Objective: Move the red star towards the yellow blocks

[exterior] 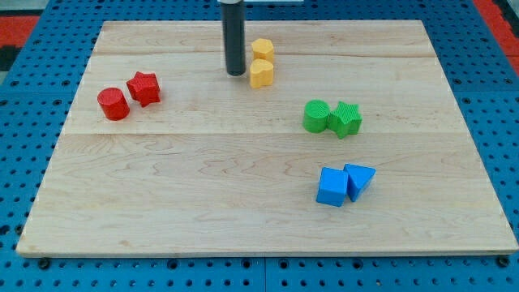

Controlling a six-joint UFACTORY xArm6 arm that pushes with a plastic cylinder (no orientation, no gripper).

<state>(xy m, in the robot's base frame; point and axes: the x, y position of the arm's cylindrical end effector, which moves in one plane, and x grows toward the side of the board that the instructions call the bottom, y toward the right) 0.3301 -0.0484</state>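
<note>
The red star (143,88) lies at the view's left on the wooden board (203,186), touching a red cylinder (113,104) just to its lower left. Two yellow blocks stand near the view's top centre, one (262,50) right behind the other (261,73). My tip (236,74) rests on the board just left of the lower yellow block, close to it, and well to the right of the red star. The rod rises straight up out of the view's top.
A green cylinder (316,116) and a green star (346,119) sit together at the right of centre. A blue cube (332,186) and a blue triangular block (359,179) sit together at the lower right. Blue pegboard (32,65) surrounds the board.
</note>
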